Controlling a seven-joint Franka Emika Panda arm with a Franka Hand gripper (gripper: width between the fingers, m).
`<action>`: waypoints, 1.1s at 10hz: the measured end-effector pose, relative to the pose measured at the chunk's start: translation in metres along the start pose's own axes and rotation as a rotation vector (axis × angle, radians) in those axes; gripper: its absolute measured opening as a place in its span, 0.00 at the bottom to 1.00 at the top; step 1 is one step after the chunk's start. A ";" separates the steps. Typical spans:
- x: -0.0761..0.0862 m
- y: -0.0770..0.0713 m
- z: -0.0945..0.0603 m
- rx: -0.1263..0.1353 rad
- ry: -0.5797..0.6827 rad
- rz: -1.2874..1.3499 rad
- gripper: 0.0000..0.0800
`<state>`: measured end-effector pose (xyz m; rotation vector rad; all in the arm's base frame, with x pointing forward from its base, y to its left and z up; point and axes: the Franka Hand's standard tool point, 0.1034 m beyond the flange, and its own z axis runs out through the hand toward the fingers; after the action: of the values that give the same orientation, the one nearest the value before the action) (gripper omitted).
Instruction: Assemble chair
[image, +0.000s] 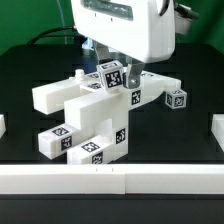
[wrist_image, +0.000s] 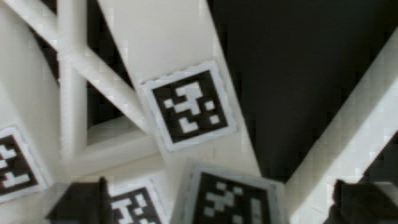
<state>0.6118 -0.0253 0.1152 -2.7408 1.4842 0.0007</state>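
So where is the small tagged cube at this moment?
In the exterior view, the small cube sits on the black table at the view's right, next to the end of a long bar of the chair; whether they touch is unclear.

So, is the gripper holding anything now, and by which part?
Cannot tell. The gripper sits over the chair, at its top tagged bar, but its jaws are partly hidden in the exterior view and blurred in the wrist view.
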 end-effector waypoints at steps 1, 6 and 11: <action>0.000 0.000 0.000 0.000 0.000 -0.061 0.81; 0.001 0.000 -0.001 -0.006 0.008 -0.455 0.81; 0.002 0.001 0.000 -0.022 0.012 -0.822 0.81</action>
<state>0.6120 -0.0273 0.1153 -3.1316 0.2676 -0.0157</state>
